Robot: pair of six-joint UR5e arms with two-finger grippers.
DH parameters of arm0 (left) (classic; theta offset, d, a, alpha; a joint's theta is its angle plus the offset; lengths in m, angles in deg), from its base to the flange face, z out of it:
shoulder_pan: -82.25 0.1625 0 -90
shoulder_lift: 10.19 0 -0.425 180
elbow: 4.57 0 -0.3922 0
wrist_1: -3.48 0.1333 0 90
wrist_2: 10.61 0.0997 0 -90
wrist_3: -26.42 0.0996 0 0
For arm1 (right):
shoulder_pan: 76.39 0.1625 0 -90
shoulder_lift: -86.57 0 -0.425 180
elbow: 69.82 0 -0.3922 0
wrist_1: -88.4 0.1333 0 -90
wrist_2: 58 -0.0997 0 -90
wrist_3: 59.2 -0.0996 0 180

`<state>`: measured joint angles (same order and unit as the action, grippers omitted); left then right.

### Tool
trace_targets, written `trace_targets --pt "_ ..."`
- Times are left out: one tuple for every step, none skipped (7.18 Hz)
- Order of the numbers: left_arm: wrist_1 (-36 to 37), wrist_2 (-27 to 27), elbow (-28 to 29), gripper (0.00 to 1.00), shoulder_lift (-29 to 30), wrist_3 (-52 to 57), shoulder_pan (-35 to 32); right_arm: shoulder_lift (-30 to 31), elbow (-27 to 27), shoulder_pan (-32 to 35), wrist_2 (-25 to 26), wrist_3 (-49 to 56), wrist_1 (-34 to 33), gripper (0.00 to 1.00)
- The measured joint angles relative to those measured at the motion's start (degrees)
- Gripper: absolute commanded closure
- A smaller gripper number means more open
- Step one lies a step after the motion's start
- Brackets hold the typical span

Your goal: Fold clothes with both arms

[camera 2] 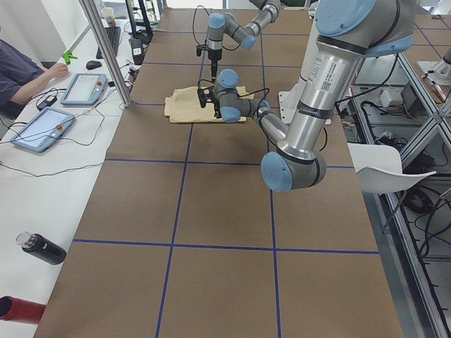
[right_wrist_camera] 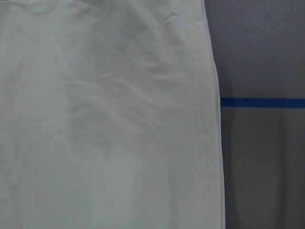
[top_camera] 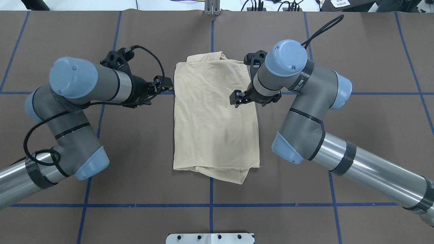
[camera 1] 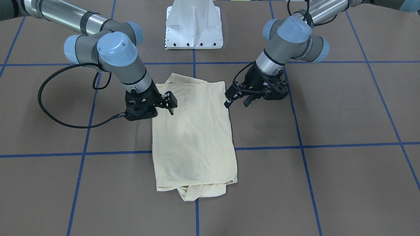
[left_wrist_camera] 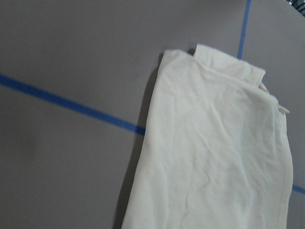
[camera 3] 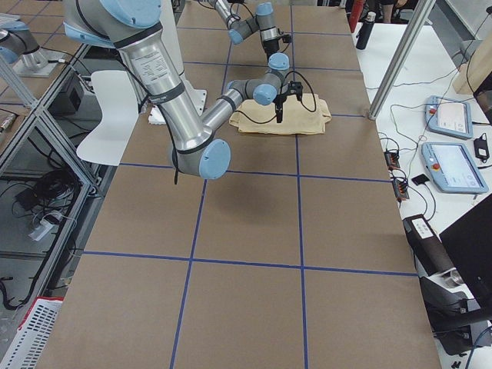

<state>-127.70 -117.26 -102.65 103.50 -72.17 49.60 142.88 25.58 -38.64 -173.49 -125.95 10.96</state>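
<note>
White pedestal [top_camera: 210, 238] sat off the shirt's near end. Cream shirt [top_camera: 213, 115] lay flat on the brown worktop [top_camera: 135, 152], folded to a long rectangle, with extra layers poking out at the near end. Towards its far half, left gripper [camera 1: 236, 104] was just beside the shirt's left edge, fingers spread, empty. Right gripper [camera 1: 171, 105] was above the right edge, fingers apart, holding nothing

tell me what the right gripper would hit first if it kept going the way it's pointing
Most likely the shirt: the right gripper points down over its edge, and its wrist view is mostly cloth. The gap is unclear.
</note>
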Motion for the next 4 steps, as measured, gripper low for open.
trace_targets --pt "-0.62 1.72 -0.74 0.01 -0.7 -2.72 3.26 1.1 2.68 0.01 -0.37 -2.66 0.13 0.0" --pt "-0.83 3.81 -1.26 0.01 -1.19 -5.01 6.54 2.0 5.01 -0.01 -0.59 -4.14 -0.04 0.0" --pt "-0.85 5.7 -1.55 0.01 -1.58 -6.32 9.16 2.47 6.28 -0.03 -0.78 -4.86 -0.17 0.0" --pt "-0.79 7.22 -1.43 0.01 -1.79 -6.93 11.06 2.66 6.82 -0.13 -0.87 -5.42 -0.23 0.0"
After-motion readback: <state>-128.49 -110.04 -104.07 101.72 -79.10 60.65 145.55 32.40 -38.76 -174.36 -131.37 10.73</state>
